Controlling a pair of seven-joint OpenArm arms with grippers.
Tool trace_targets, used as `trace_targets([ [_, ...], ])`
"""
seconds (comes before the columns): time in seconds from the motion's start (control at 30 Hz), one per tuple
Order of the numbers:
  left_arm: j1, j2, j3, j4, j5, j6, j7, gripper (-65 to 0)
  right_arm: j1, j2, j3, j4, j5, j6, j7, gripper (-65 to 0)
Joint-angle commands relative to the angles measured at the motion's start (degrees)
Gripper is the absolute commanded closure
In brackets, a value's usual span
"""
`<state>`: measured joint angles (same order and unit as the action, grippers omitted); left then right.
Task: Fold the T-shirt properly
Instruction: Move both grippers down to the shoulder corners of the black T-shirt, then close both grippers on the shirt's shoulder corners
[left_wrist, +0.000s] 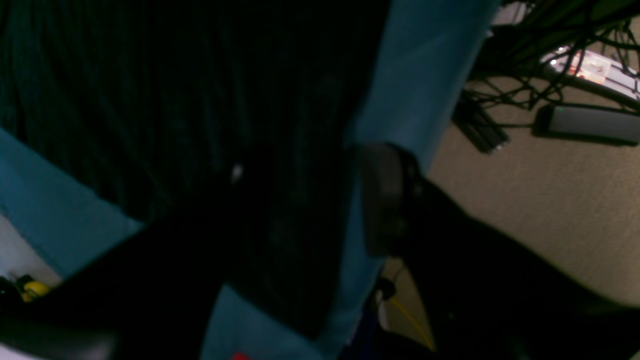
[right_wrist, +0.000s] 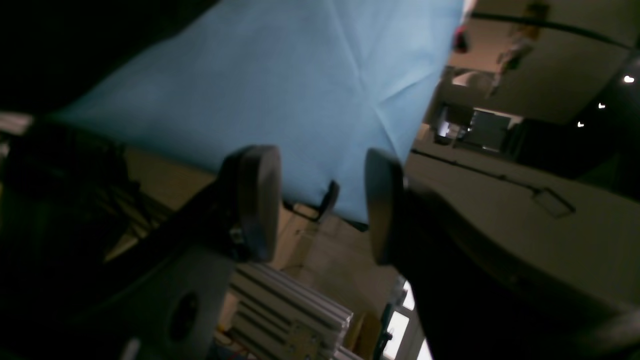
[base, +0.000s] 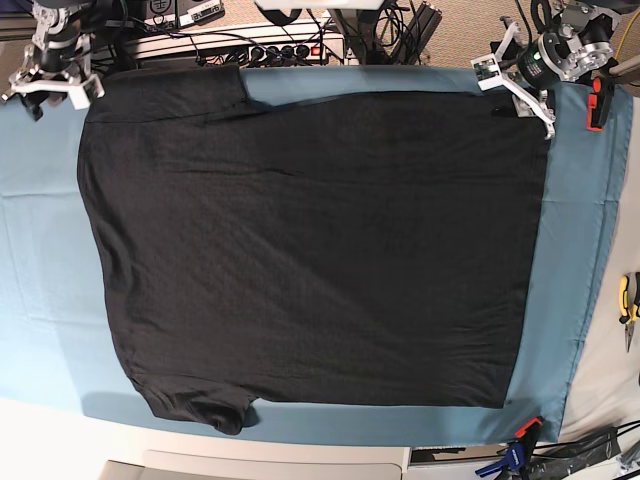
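Note:
The black T-shirt (base: 310, 240) lies spread flat on the teal table cloth (base: 580, 250), plain side up; no rainbow graphic shows. My left gripper (base: 520, 95) is at the shirt's far right corner. In the left wrist view this gripper (left_wrist: 310, 200) is open, with a strip of the black fabric (left_wrist: 175, 100) lying between its jaws. My right gripper (base: 50, 88) is at the far left, just outside the shirt's corner. In the right wrist view it (right_wrist: 317, 200) is open and empty over the cloth's edge, with the shirt (right_wrist: 60, 40) dark at upper left.
Cables and a power strip (base: 240, 45) lie behind the table. A red clamp (base: 598, 100) grips the cloth at far right and another clamp (base: 520, 440) at the near right corner. Yellow-handled pliers (base: 628, 300) lie at the right edge. Floor lies beyond the table edge (left_wrist: 525, 200).

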<state>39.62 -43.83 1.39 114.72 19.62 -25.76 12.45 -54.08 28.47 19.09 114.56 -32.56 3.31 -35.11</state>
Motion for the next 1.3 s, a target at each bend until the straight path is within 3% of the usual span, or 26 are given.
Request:
trace_targets([
  [0.0, 0.2, -0.6, -0.4, 0.7, -0.4, 0.2, -0.4, -29.4, 0.3, 0.9, 0.5, 0.3, 0.9, -0.6, 0.2, -27.7],
  [0.17, 0.2, -0.6, -0.4, 0.7, -0.4, 0.2, -0.4, -29.4, 3.0, 1.1, 0.5, -2.6, 3.2, 4.9, 0.5, -27.7],
  [0.23, 0.2, -0.6, -0.4, 0.7, -0.4, 0.2, -0.4, -29.4, 3.1, 2.6, 0.4, -4.4, 2.8, 7.3, 1.2, -27.7],
  [0.33, 0.2, -0.6, -0.4, 0.7, -0.4, 0.2, -0.4, -29.4, 2.8, 7.0, 0.3, -7.0, -0.3, 9.4, 1.6, -27.7],
  [0.57, 0.2, -0.6, -0.4, 0.7, -2.5, 0.2, -0.4, -29.4, 1.5, 18.8, 0.3, -7.5, -3.4, 9.5, 6.7, -27.7],
  [0.63, 0.2, -0.6, -0.4, 0.7, -2.5, 0.2, -0.4, -29.4, 1.5, 21.4, 0.3, -7.5, -2.7, 12.4, 8.2, -27.7],
  [0.73, 0.2, -0.6, -0.4, 0.7, -2.5, 0.2, -0.4, -29.4, 1.5, 24.5, 0.2, -7.5, -1.4, 17.2, 11.3, -27.6],
  [0.9, 0.2, -0.6, -0.4, 0.7, -2.5, 0.2, -0.4, -29.4, 1.6, 28.8, -5.7, -7.5, -3.7, 17.9, 13.0, -27.6],
  [1.2, 0.2, -0.6, -0.4, 0.7, -2.5, 0.2, -0.2, -29.4, 1.9, 30.3, -19.0, -7.5, -9.0, 18.0, 10.9, -27.6],
  [1.27, 0.2, -0.6, -0.4, 0.7, -2.5, 0.2, -0.2, -29.4, 1.9, 30.3, -19.6, -7.5, -9.1, 20.0, 9.6, -27.6],
])
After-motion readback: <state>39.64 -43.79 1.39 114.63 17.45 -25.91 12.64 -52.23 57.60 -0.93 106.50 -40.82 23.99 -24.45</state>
